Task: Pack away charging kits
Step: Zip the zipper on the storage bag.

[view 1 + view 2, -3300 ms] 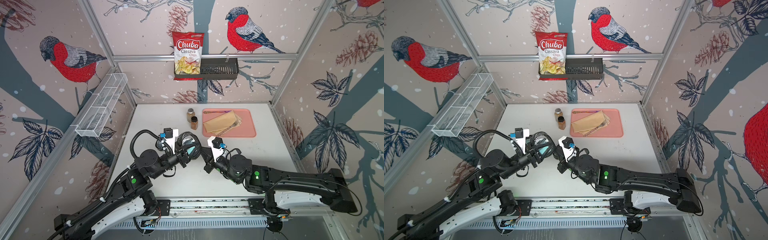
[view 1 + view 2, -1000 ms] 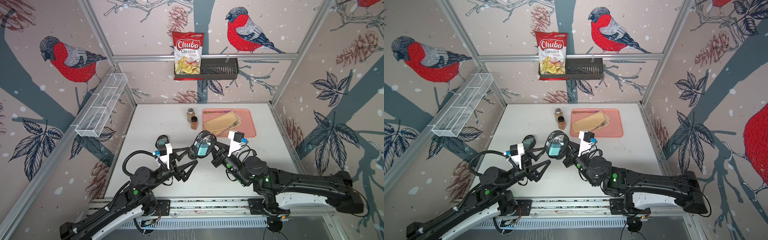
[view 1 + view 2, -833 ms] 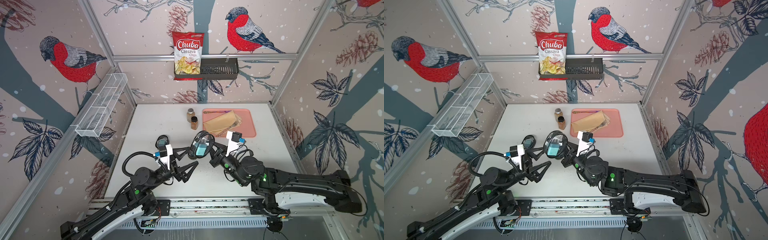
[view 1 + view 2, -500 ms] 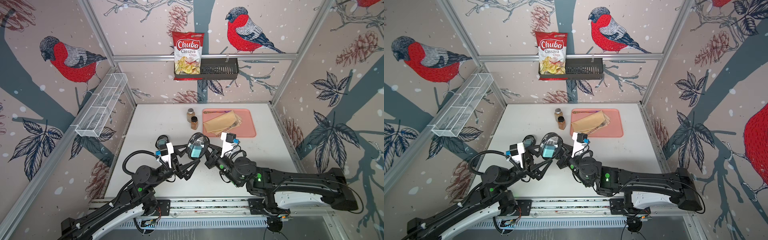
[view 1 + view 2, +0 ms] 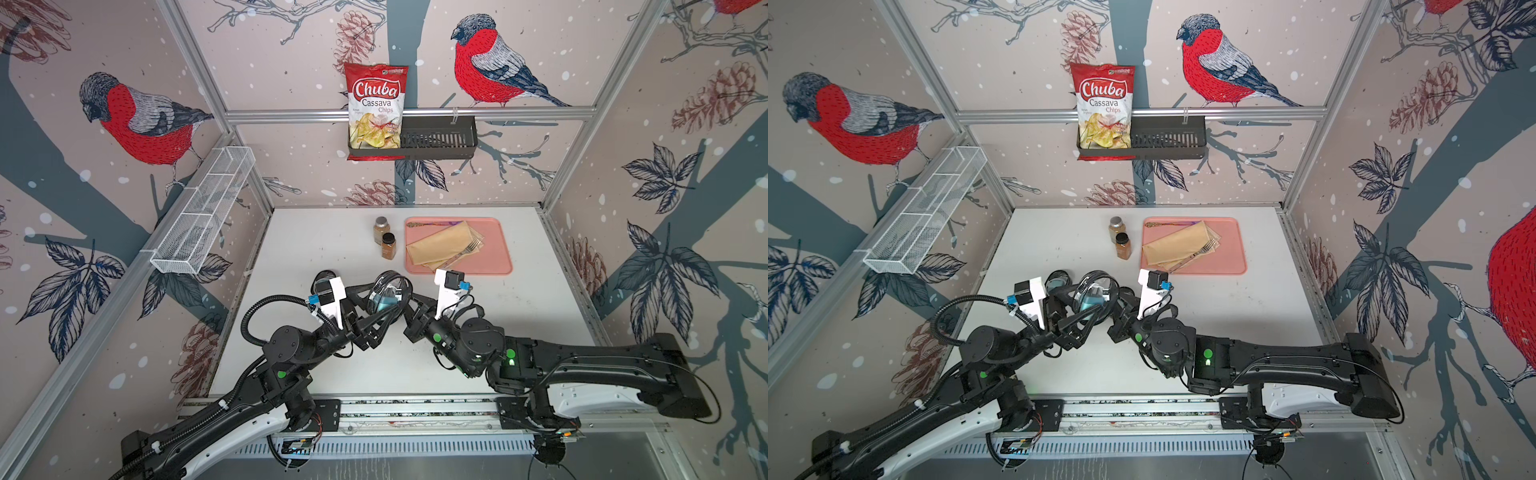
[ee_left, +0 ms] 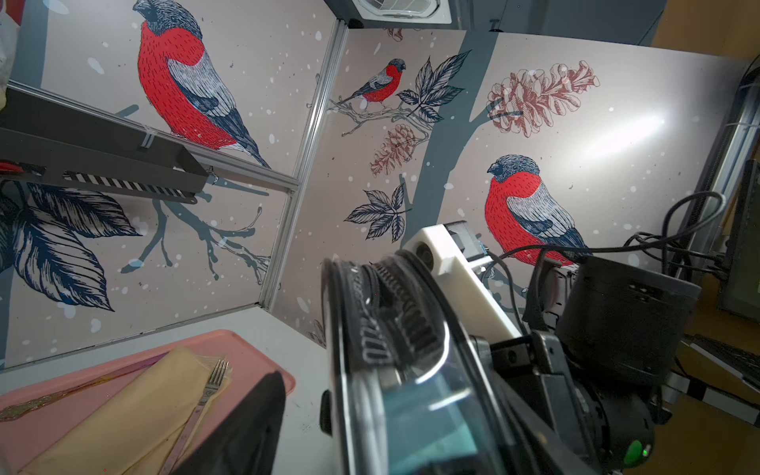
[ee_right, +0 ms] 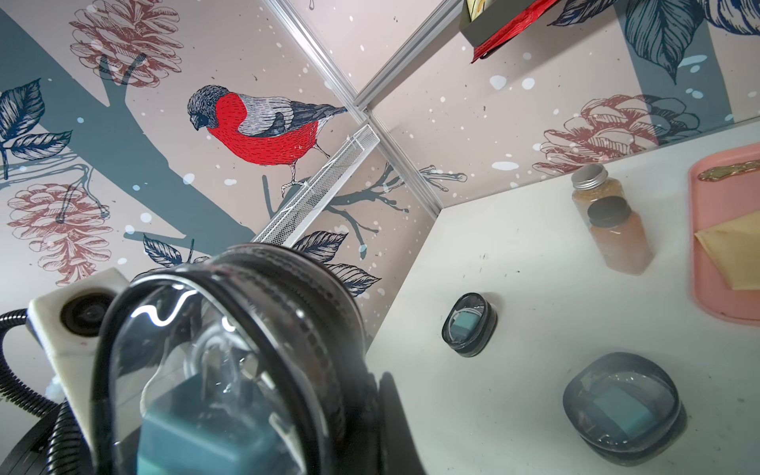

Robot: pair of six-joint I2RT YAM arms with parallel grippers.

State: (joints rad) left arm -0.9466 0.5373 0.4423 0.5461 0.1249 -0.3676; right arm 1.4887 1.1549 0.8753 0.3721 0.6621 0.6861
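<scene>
Grippers of both black arms meet above the white table (image 5: 540,324), in its middle and a little toward the near edge. The right gripper (image 5: 404,300) is clamped on the rim of an oval clear case with a black zip rim (image 5: 388,291) and holds it in the air, standing on its edge. Inside this case a teal cube charger (image 5: 386,301) is visible. The left gripper (image 5: 372,306) has its jaws apart at the left side of the same case. In the left wrist view one black finger (image 6: 251,427) stands beside the rim with a gap, and the second finger is hidden.

Near the middle of the table and farther left lie two more such cases, a nearer case (image 7: 623,405) and a farther case (image 7: 469,325), each with a teal cube inside.

Near the far edge stand two brown spice jars (image 5: 388,248), just beside each other, one with a silver lid and one with a black lid. To the right of them lies a pink plastic tray (image 5: 500,253) with a folded tan napkin (image 5: 440,247) and a metal fork (image 5: 468,248). On the far wall a black slotted basket (image 5: 440,139) carries a red bag of cassava chips (image 5: 376,110). A white wire shelf (image 5: 203,212) hangs on the left wall.
</scene>
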